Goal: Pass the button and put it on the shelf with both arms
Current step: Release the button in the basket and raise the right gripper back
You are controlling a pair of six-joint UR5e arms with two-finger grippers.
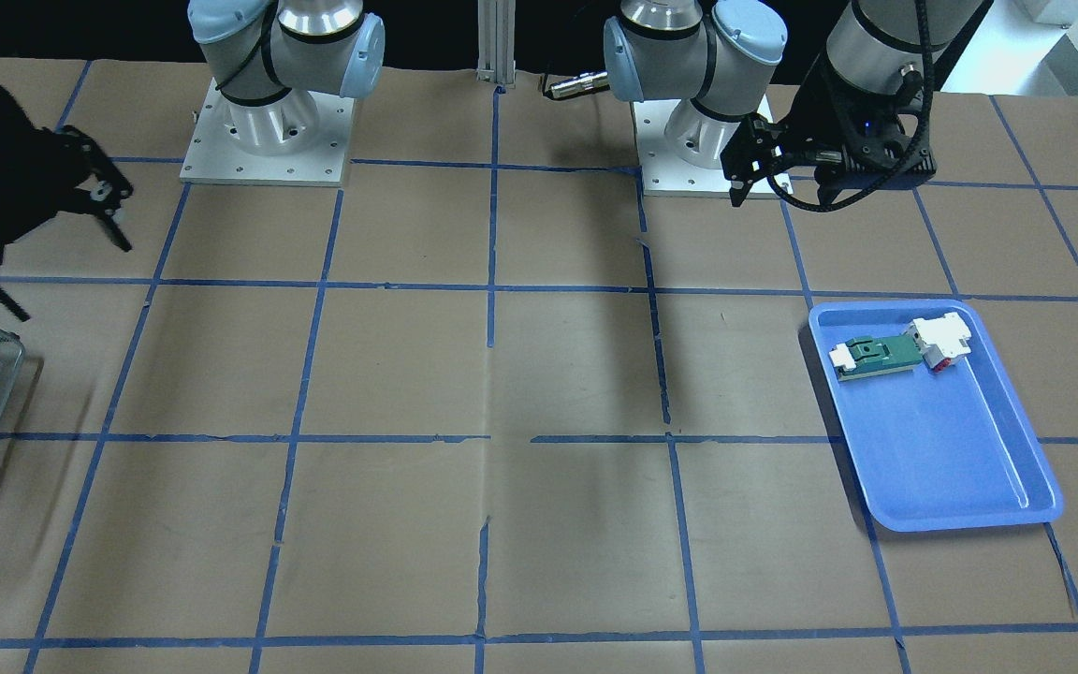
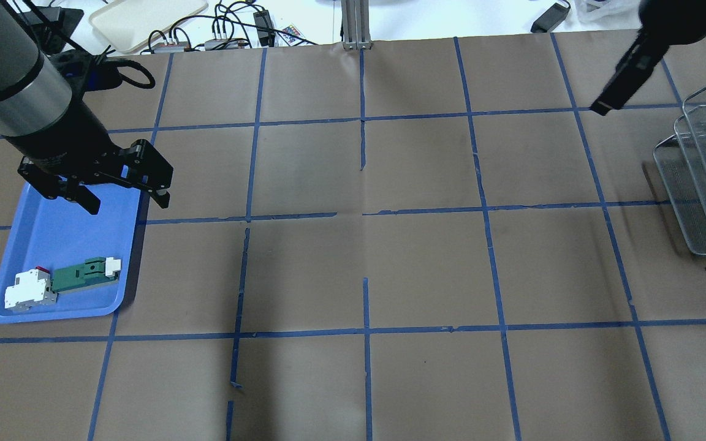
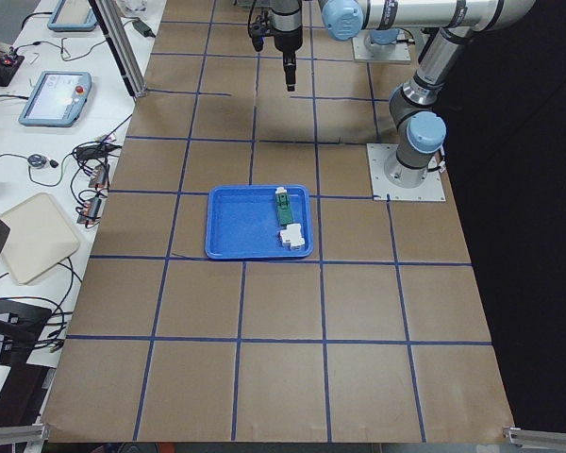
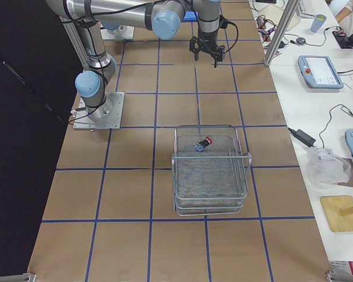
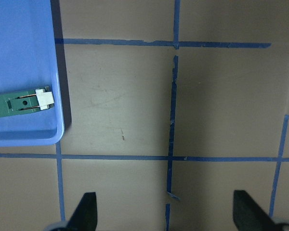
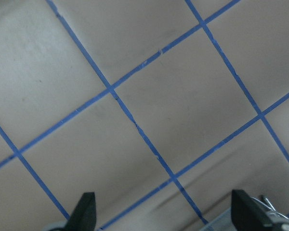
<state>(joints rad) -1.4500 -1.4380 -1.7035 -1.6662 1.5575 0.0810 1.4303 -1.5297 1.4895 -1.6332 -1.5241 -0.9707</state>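
The button [image 4: 205, 143] lies on the top tier of the shelf [image 4: 212, 176], near the rear rim, on its side with the red cap pointing to the operators' side. Only the right side view shows it; the other views cut off that part of the rack. Nothing touches it.

The right hand [image 6: 164, 211] is spread wide and holds nothing. Its wrist view shows only taped table [image 2: 426, 263] between the fingertips, with a corner of mesh at the lower edge. In the right side view this hand hangs above the table, well apart from the shelf.

The left hand [image 2: 127, 202] is also spread and empty. It hovers over bare table beside the tray [image 2: 53, 233], toward the table's middle. The tray holds 2 other things, a green part [image 2: 83, 275] and a white part [image 2: 29, 291] touching it, and no button.

Judging from this, the main work looks done: the pick from the tray, the pass between the 2 arms and the drop on the shelf all seem to be behind. The button appears settled, not rocking or hanging over a rim, though it is small in the view. What is left is probably no more than bringing both arms to rest.
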